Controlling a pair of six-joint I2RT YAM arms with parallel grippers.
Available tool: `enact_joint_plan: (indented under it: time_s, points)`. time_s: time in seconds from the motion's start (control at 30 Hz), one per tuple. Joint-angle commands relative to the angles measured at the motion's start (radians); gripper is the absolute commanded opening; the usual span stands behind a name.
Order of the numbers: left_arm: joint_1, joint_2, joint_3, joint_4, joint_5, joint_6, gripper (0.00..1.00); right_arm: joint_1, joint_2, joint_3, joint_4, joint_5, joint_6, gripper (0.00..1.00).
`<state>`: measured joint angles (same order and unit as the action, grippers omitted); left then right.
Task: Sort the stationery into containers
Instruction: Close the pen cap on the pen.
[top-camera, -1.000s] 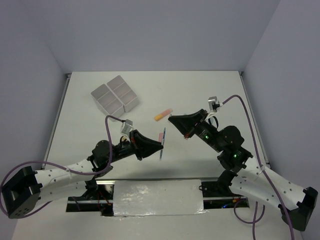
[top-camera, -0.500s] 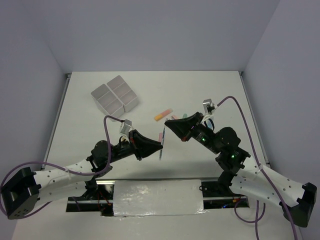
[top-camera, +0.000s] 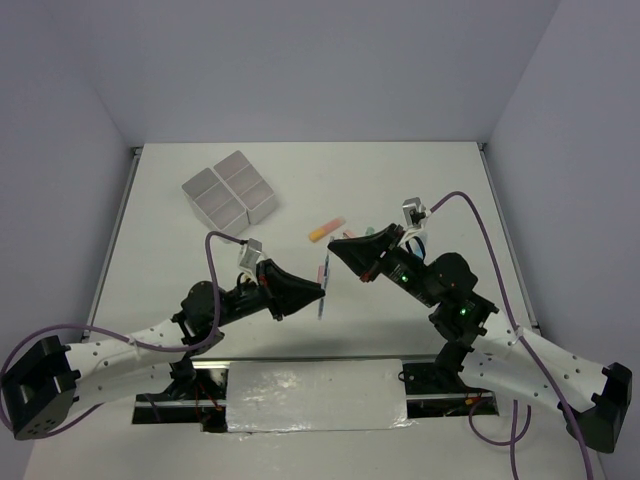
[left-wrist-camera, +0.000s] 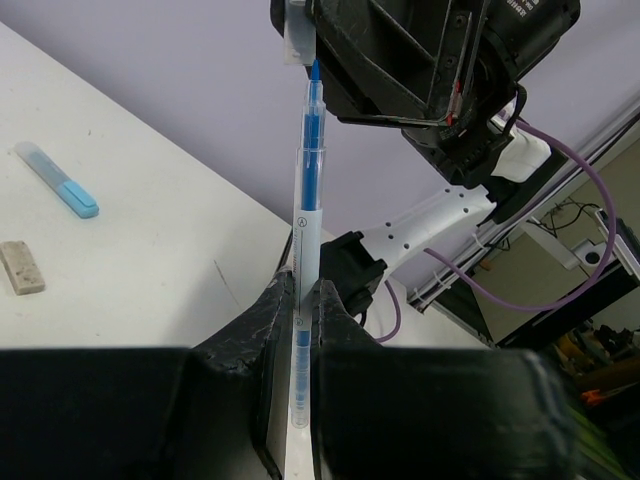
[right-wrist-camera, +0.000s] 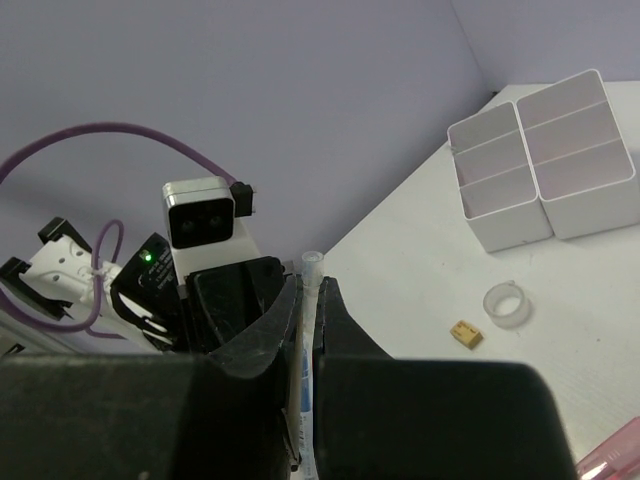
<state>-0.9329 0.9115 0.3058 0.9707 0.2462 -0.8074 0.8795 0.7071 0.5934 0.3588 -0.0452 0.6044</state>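
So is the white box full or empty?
Empty. From above, all six compartments of the white box show only bare bottoms, and the right wrist view sees nothing inside either.

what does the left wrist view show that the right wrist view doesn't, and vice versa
Only left wrist: a light blue marker and a greyish eraser. Only right wrist: the white containers, clear tape ring, tan eraser and a pink marker's end. Both: a thin blue pen pinched by the view's own arm, left end effector and right end effector.

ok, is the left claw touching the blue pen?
Touching. Left wrist view shows the blue pen clamped between both fingers of the left claw, no gap either side.
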Motion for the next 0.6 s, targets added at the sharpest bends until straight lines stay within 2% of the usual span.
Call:
enact_joint_plan:
  time_s: [0.0, 0.57]
  points:
    - [-0.004, -0.014, 0.012, 0.057, -0.010, 0.034, 0.00, 0.012, -0.008, 0.006, 0.040, -0.005, -0.014, 0.00]
    - [-0.004, 0.026, 0.010, 0.077, 0.016, 0.025, 0.00, 0.015, 0.008, 0.095, -0.032, 0.041, -0.066, 0.00]
